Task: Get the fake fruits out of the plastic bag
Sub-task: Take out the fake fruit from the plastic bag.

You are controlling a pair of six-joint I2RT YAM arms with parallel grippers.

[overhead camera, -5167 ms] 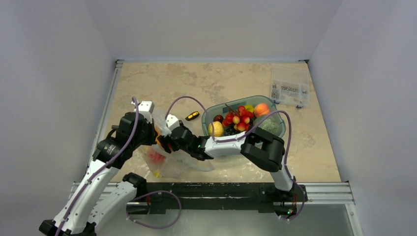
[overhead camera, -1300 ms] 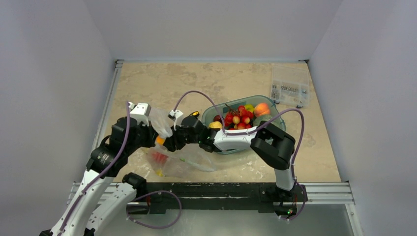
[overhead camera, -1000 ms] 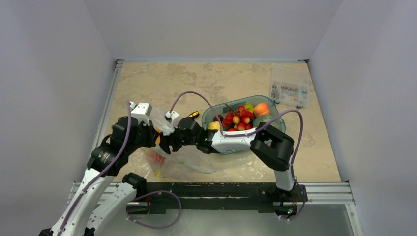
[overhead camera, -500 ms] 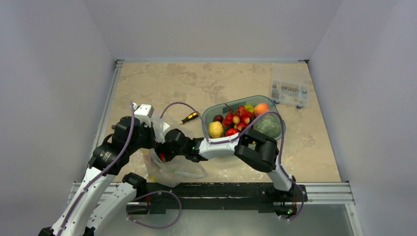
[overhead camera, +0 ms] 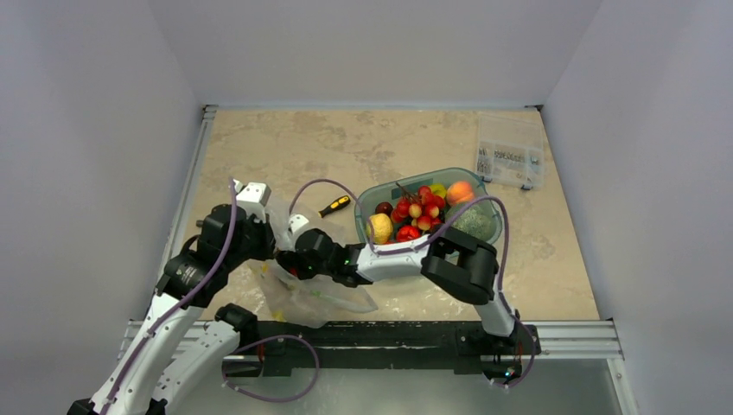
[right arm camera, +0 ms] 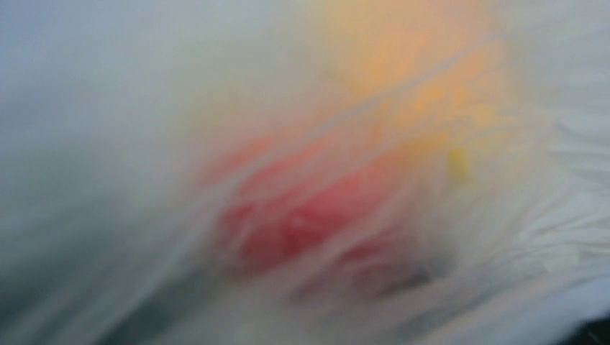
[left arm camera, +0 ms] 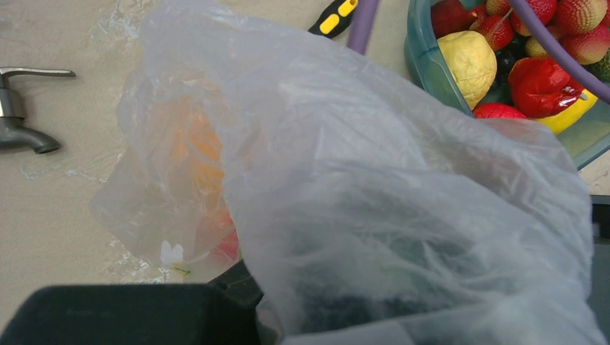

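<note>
Bag (overhead camera: 313,292) film is seen crumpled on the bench (overhead camera: 285,147) at the near left, close in front of the arm bases, with its upper edge raised to the left pincer (overhead camera: 270,235). A fold of film is pinched in that pincer (one dark finger (left arm camera: 129,313) is plain in the left wrist view, the other is only a shadow behind the plastic), and the rest of the sheet is draped across most of that view. Fruits (left arm camera: 193,147) are inside: an orange patch and, lower, a red one are made out through the film.

The right pincer (overhead camera: 294,262) is sunk in the mouth of the bag from the right. Its spread cannot be told, since its fingers are hidden by film from above and its own camera is filled with blurred plastic, a red shape and an orange-yellow one above it.

A tub (left arm camera: 423,61) heaped with other fruit is set near the bag on its right. A screwdriver (overhead camera: 335,206) is seen behind the bag, left of the tub, and a clear box (overhead camera: 510,149) at the far right.
</note>
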